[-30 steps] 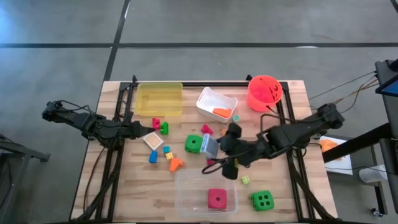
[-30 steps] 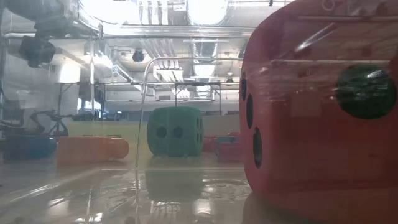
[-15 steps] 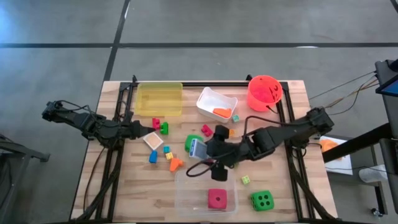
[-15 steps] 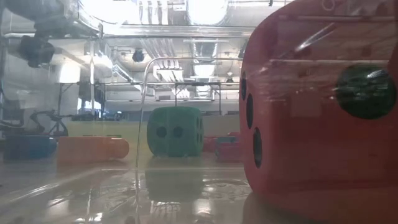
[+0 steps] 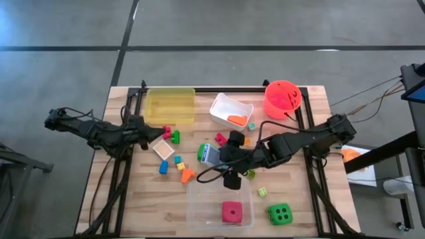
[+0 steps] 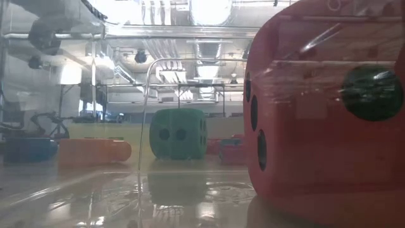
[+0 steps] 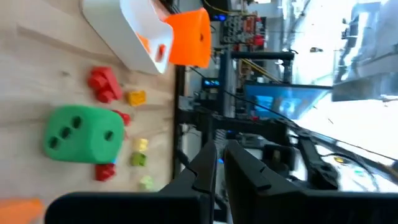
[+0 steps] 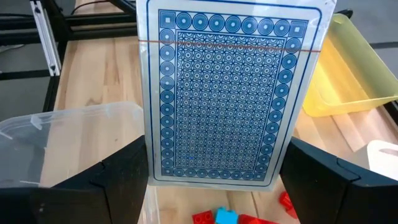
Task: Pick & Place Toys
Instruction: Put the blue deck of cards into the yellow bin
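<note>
My right gripper point(image 5: 214, 158) is part open around a flat blue patterned tile point(image 8: 227, 87) and holds it over the table's middle, above a green die point(image 5: 200, 154) that it partly hides. A pink die point(image 5: 231, 212) lies in the clear tub point(image 5: 199, 199). A second green die point(image 5: 279, 214) sits at the near right. A beige tile point(image 5: 163, 149) and small blocks point(image 5: 184, 174) lie left of centre. My left gripper point(image 5: 141, 131) hovers shut at the table's left side with nothing in it. My right gripper pinches the blue tile between its two fingers point(image 8: 106, 180), one on each long edge point(image 8: 150, 163), near one end of the tile. The fingers slant down from the table's right side. The tile stands out beyond the fingers, lifted clear of the table.
A yellow tub point(image 5: 170, 105), a white tub point(image 5: 222, 106) holding an orange piece, and an orange bucket point(image 5: 282, 98) stand along the far edge. More small blocks point(image 5: 171, 135) lie near my left gripper. The clear tub's wall fills the low view.
My right gripper has carried the blue tile toward the table's left edge, from beside the green die to above it. My left gripper has rolled about its own axis while staying in place.
</note>
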`<action>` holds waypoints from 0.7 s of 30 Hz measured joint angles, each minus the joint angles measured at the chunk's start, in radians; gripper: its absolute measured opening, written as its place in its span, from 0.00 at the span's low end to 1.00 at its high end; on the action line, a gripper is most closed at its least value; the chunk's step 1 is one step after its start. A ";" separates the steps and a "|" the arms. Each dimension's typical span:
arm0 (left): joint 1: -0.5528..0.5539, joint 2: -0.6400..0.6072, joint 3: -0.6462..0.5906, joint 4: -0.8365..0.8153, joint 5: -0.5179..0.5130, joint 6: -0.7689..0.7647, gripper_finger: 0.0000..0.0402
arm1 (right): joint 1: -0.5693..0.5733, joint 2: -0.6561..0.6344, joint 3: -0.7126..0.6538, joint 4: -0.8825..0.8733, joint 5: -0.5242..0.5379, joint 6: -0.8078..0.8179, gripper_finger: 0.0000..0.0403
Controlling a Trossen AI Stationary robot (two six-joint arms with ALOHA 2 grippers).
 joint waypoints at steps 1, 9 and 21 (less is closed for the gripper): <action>0.008 0.000 0.000 -0.006 0.002 0.000 0.07 | -0.001 0.000 -0.002 0.000 0.000 0.000 0.74; 0.023 0.066 0.001 0.332 0.080 0.097 0.07 | -0.005 0.000 -0.012 0.000 0.000 0.006 0.74; 0.024 0.253 0.021 0.478 0.169 0.215 0.15 | -0.013 0.000 -0.013 -0.005 -0.006 0.009 0.75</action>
